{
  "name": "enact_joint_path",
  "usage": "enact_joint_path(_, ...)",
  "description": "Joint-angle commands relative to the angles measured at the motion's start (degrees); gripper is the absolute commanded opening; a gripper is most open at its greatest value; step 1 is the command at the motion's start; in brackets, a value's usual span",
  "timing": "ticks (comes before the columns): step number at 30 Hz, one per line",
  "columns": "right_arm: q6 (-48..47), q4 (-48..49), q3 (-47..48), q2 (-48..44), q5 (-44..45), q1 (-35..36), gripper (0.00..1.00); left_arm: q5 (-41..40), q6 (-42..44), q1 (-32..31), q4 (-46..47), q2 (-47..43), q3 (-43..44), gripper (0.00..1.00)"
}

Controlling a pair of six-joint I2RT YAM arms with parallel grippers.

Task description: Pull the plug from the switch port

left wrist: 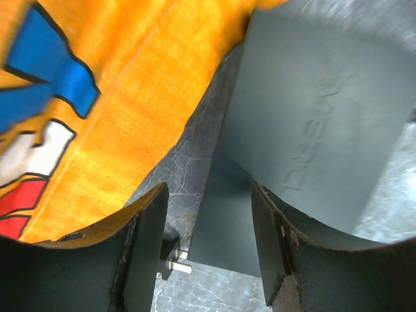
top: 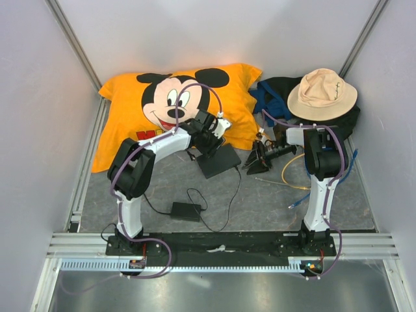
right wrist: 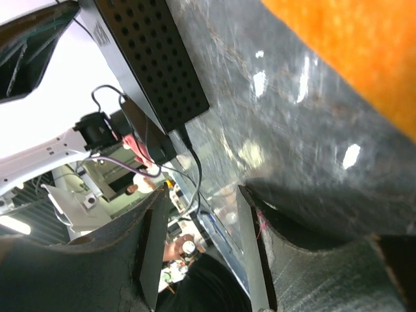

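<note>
Bolted along the near edge, both arm bases sit on a black plate (top: 221, 242) at the foot of the grey marbled tabletop (top: 260, 211). An orange Mickey Mouse pillow (top: 127, 120) fills the far left corner. At far right a beige bucket hat (top: 322, 94) rests on a heap of black and blue fabric (top: 268, 97).

The switch (top: 220, 160) lies near the middle, just in front of the pillow's near edge and skewed to the tabletop's sides. The left pincer (left wrist: 209, 192) hangs right over it, fingers well apart and gripping nothing — the switch's near end shows in the gap below, with a strip of bare tabletop beside it. The right pincer (right wrist: 201, 195) is just right of the switch and aimed toward it, also parted with nothing between its fingers.

A black power brick (top: 185, 210) lies nearer the bases, its thin cord (top: 231, 195) running up to the switch's right side. A yellow cable (top: 284, 172) and a blue cable (top: 298, 202) trail on the tabletop by the right arm. Whether any plug sits in a port cannot be told.
</note>
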Motion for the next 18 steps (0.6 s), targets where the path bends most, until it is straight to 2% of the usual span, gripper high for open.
enact_joint_path(1, 2.83, 8.76, -1.37, 3.77, 6.38, 0.66, 0.54, 0.41, 3.54, 0.37, -1.76, 2.21, 2.33, 0.61)
enact_joint_path(8, 3.8, 10.52, -2.95, 2.72, 7.08, 1.62, 0.53, -2.05, 5.47, 0.37, -1.94, 4.05, 0.57, 0.56)
enact_joint_path(11, 4.76, 11.66, -3.04, 2.81, 7.26, 1.98, 0.53, -0.56, 5.3, 0.2, -2.03, 4.4, -0.13, 0.48)
enact_joint_path(13, 5.29, 12.19, -2.87, 3.24, 7.26, 2.33, 0.53, 0.76, 5.21, 0.2, -2.46, 4.84, -0.92, 0.37)
enact_joint_path(18, 6.09, 12.72, -2.43, 4.21, 7.61, 3.03, 0.53, 5.23, 3.98, 0.2, -3.78, 5.72, -1.98, 0.33)
